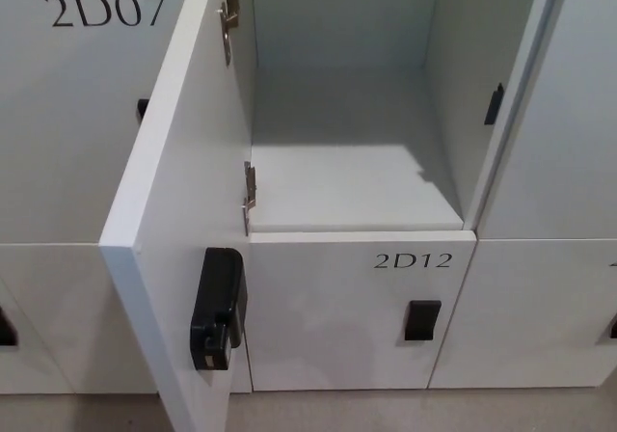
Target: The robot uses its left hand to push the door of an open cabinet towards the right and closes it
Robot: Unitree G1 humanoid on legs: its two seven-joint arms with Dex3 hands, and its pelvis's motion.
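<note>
The white cabinet door [178, 210] stands open, swung out toward me on the left side of the open compartment [352, 152]. A black lock box [217, 309] sits on the door's inner face near its free edge. Metal hinges [249, 193] join the door to the cabinet's left wall. The compartment is white inside and holds nothing. Neither of my hands shows in the head view.
Closed white locker doors surround the opening: one marked 2D07 [106, 11] at upper left, one marked 2D12 [413, 260] below with a black handle [422, 319]. Another black latch [494, 104] sits on the right wall. Grey floor [386, 411] runs along the bottom.
</note>
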